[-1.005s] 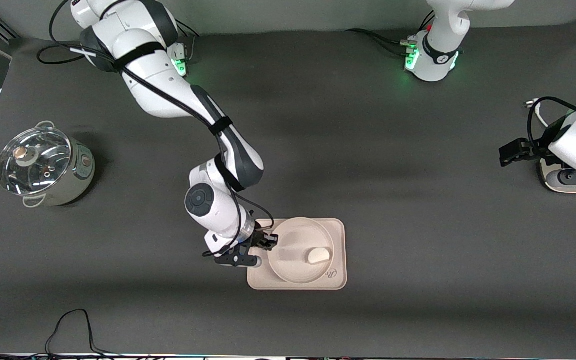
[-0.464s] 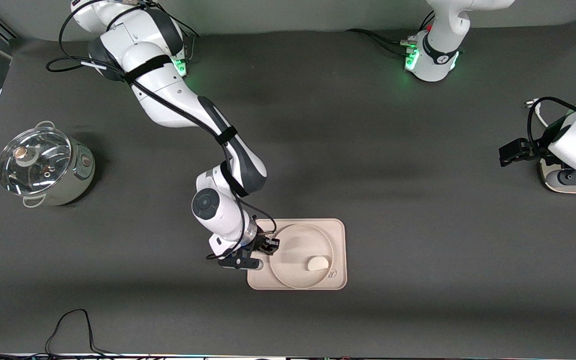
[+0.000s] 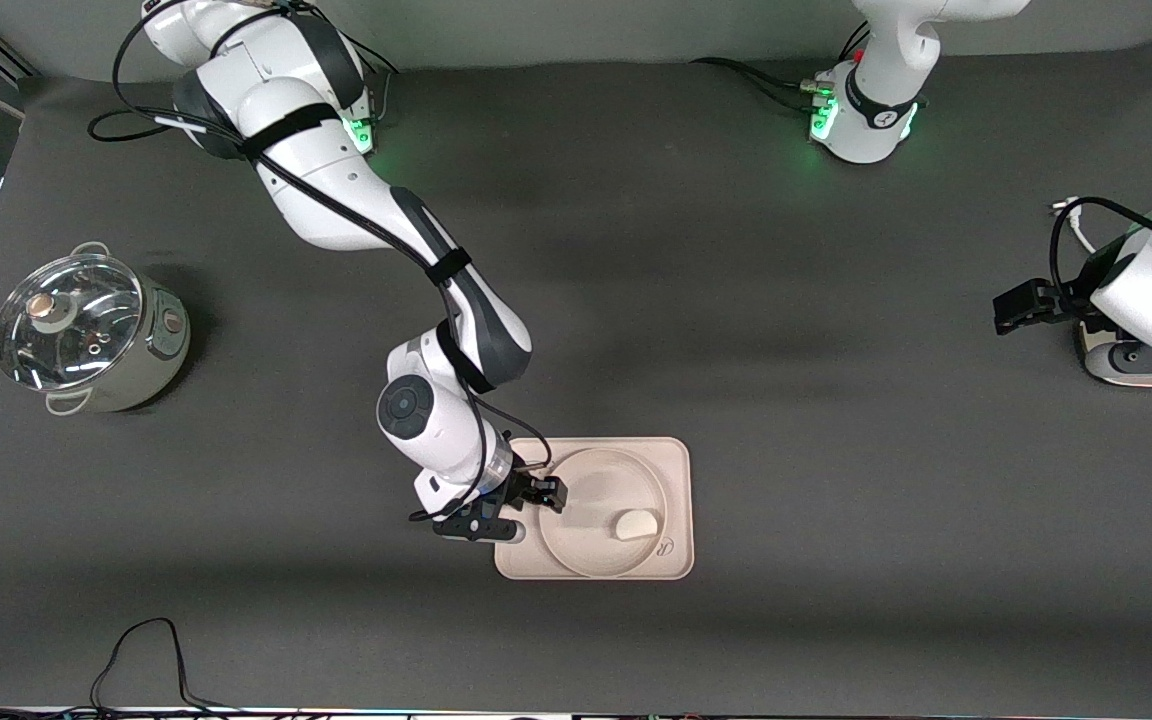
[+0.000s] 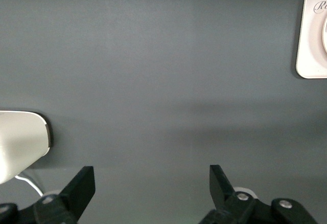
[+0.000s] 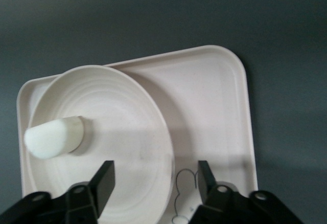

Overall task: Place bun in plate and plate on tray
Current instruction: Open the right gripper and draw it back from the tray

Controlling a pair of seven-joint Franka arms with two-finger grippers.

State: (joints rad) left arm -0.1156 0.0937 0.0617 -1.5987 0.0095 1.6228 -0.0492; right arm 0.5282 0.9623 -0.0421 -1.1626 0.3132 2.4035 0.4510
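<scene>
The round cream plate [image 3: 591,478] lies on the rectangular tray [image 3: 681,460]. The off-white bun [image 3: 636,524] lies in the plate, near the rim that is nearer the left arm. My right gripper [image 3: 548,495] is open, low over the plate's rim at the tray's end toward the right arm. In the right wrist view the plate [image 5: 117,111], the bun [image 5: 53,136] and the tray [image 5: 214,96] all show. There the plate's rim passes between the spread fingers of the right gripper [image 5: 156,180]. My left gripper [image 3: 1014,308] waits open at the left arm's end of the table, and in its own view [image 4: 152,183] it is empty.
A cream pot with a glass lid [image 3: 86,335] stands at the right arm's end of the table. A white rounded object [image 3: 1136,365] lies under the left arm's wrist. A black cable [image 3: 136,650] curls at the table edge nearest the front camera.
The plate came down from a raised tilt to rest on the tray with the bun in it. My right gripper let go of its rim. The left arm shifted slightly.
</scene>
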